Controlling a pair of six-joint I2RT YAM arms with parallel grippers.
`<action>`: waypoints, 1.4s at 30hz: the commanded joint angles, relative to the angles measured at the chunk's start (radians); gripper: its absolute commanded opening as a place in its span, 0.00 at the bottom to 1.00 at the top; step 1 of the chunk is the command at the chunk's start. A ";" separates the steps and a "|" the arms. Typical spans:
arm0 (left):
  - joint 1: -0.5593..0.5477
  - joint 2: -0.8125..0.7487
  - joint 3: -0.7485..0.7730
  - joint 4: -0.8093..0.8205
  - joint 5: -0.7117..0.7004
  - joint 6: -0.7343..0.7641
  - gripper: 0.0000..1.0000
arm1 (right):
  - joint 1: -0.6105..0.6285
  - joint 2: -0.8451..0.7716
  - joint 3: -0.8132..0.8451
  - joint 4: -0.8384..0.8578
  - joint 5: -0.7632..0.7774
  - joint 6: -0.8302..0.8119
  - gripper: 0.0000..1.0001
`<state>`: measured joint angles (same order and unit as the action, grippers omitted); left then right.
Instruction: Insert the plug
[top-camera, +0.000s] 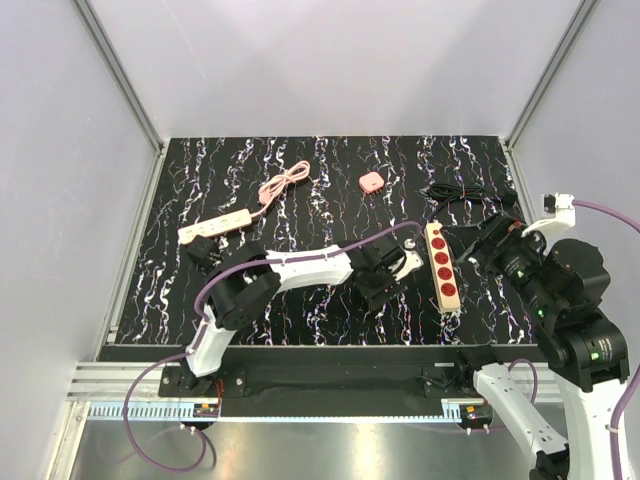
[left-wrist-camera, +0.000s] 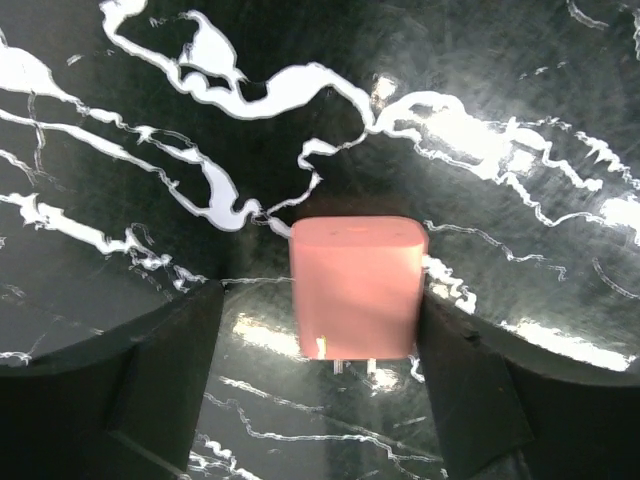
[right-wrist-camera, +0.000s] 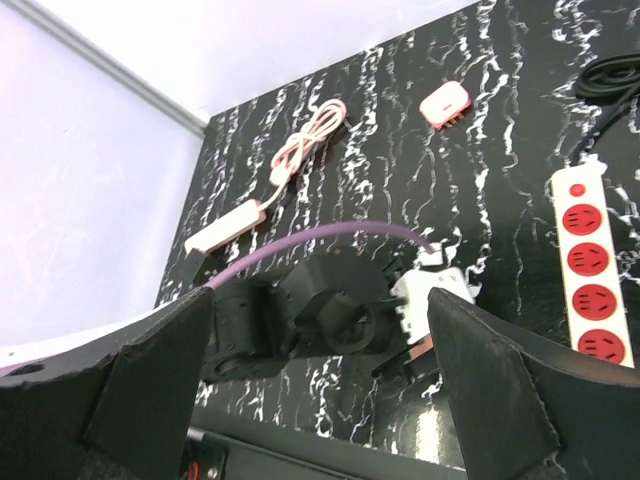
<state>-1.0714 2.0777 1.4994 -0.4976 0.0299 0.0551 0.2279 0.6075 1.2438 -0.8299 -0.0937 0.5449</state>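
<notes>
We see a salmon-pink rounded-square plastic plug lying on the black, white-veined marble tabletop, between the fingers of the left tool. Its metal prongs point to 6 o'clock in the left wrist view. The plug's 3 o'clock side sits against or just beside one finger, and we cannot tell which. A clear gap separates its 9 o'clock side from the other finger. The left tool's jaws stand fairly wide around the plug without clamping it.

From above, the left tool hides this plug. A matching salmon-pink rounded-square block lies well apart at the tool's 12 o'clock. We cannot tell how it relates to the plug at the fingers.

A beige plastic power strip with four red sockets lies just beside the left tool at its 3 o'clock. The right tool hovers at the strip's 2 o'clock, jaws spread wide and gripping nothing.

A coiled pink cable lies at the left tool's 11 o'clock and a white power strip at its 10 o'clock. A coiled black cable lies at the beige strip's 12 o'clock.
</notes>
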 joint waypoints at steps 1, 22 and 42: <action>-0.002 0.012 0.022 0.054 -0.007 0.008 0.71 | -0.002 -0.026 0.033 -0.005 -0.077 0.019 0.94; 0.010 -0.928 -0.461 0.151 0.002 -0.093 0.00 | -0.002 0.058 -0.173 0.063 -0.622 0.003 0.72; -0.005 -0.927 -0.439 0.102 0.073 -0.061 0.00 | 0.155 0.340 -0.376 0.460 -0.778 0.195 0.71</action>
<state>-1.0660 1.1461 1.0355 -0.4267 0.0696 -0.0223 0.3290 0.9169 0.8246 -0.4004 -0.8978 0.7620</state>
